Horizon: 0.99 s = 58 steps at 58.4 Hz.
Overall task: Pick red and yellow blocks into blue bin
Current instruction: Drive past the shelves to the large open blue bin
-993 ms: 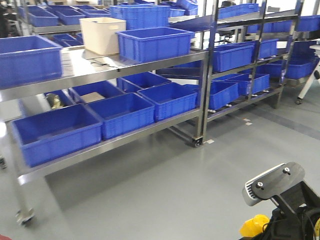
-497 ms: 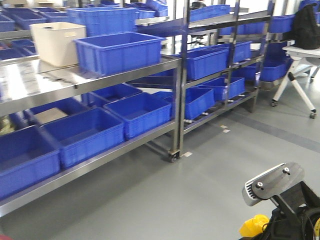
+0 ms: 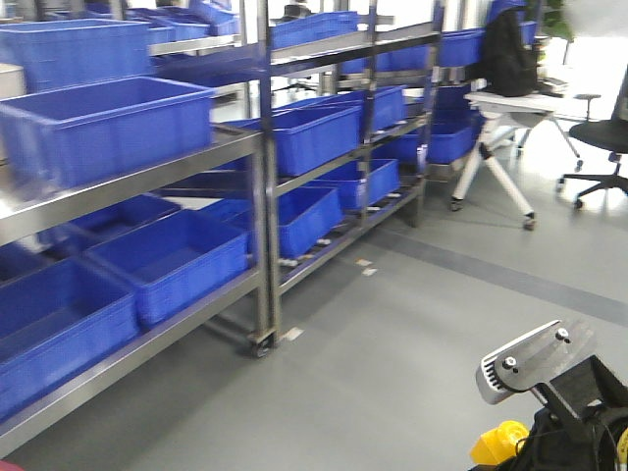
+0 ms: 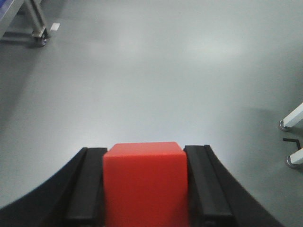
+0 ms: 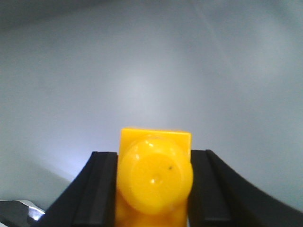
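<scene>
Between the pads of the left gripper [image 4: 146,158] sits the red cube [image 4: 144,189], clamped on two opposite sides. It is a plain, smooth-faced block in bright red. The right gripper [image 5: 152,158] is likewise closed on the yellow brick [image 5: 154,184], glossy plastic with a round stud turned toward the wrist camera. I judge both are pinched across flat faces so they ride square while being carried. Under each wrist I see only bare grey floor [image 4: 151,71], so neither block is over anything it could be dropped into. In the front view the blue bin [image 3: 98,128] — wide, thick-rimmed, smooth-walled — stands at the right-hand end of the steel rack's [image 3: 261,196] upper shelf, well apart from both arms. I would let go only once each block hangs above that bin.
</scene>
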Motion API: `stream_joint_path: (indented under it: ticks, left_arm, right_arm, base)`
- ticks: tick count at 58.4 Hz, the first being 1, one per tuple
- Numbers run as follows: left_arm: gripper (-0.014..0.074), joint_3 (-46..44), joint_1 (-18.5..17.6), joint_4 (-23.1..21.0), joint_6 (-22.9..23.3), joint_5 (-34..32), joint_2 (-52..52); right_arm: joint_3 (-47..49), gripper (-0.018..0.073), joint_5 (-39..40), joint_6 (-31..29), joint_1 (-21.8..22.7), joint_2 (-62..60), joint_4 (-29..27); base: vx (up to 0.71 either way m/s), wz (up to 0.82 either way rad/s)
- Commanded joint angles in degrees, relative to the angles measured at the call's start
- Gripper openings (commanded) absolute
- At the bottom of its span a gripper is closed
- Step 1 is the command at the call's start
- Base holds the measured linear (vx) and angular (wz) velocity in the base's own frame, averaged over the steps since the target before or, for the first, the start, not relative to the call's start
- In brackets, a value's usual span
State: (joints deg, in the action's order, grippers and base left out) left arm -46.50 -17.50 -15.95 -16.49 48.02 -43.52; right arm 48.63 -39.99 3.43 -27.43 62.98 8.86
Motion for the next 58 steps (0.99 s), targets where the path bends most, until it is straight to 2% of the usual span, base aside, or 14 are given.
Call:
stream_joint_path:
  ticks: [1,58]
  left_arm:
    - [0.0235,-1.4,-0.1,-1.3,0.2,-3.4,0.0]
    - [0.0235,-1.4,-0.1,-1.3,0.2,-3.4,0.1]
  right_arm:
    - [1.6,0.0225,2.9,-0.5,0.0,-1.3,1.0]
    - [1.6,0.0225,3.0,-0.5,0.0,-1.3,1.0]
  base:
    - [0.46,-0.36]
    - [0.46,-0.24]
